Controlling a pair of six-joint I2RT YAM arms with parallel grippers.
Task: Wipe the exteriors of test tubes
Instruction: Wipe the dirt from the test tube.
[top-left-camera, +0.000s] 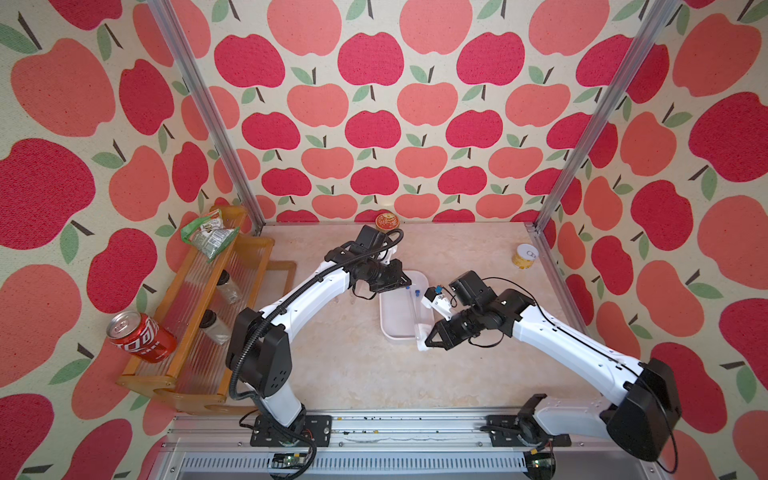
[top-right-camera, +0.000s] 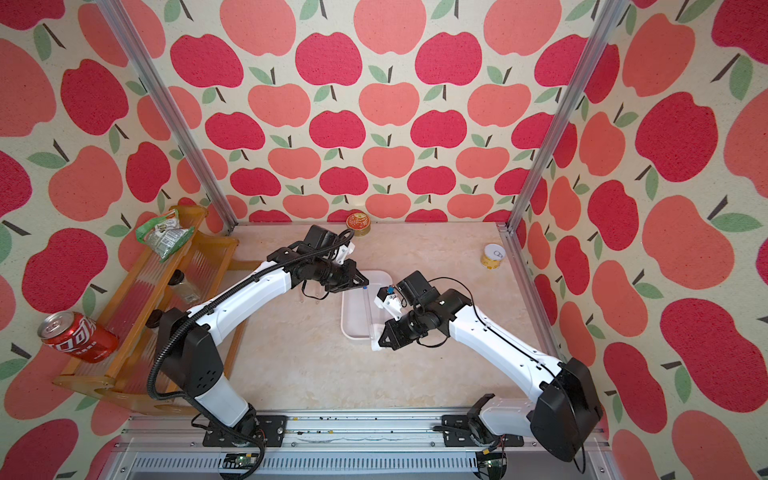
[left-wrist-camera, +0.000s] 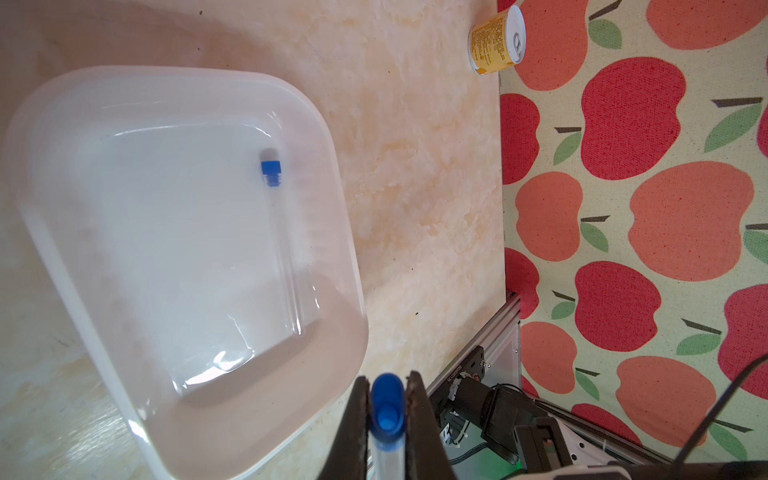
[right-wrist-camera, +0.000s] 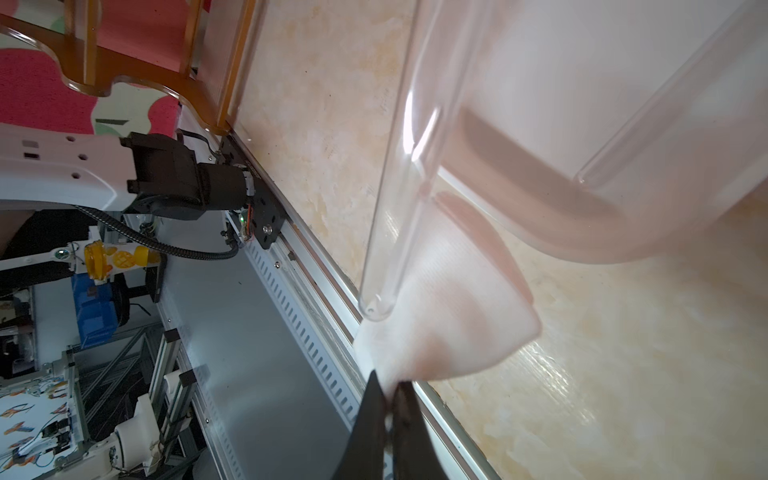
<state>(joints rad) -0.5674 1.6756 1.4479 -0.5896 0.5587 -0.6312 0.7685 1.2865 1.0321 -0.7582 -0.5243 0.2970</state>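
Marble-look tabletop (top-left-camera: 353, 374): left gripper (left-wrist-camera: 388, 379) clamps a clear, blue-capped test tube (right-wrist-camera: 407, 166) above the right side of the white plastic tray (left-wrist-camera: 345, 232), right gripper (right-wrist-camera: 388, 380) pinches a white cloth (right-wrist-camera: 453, 316) at its rounded tip; judged wiping step, next needs a stroke capward.
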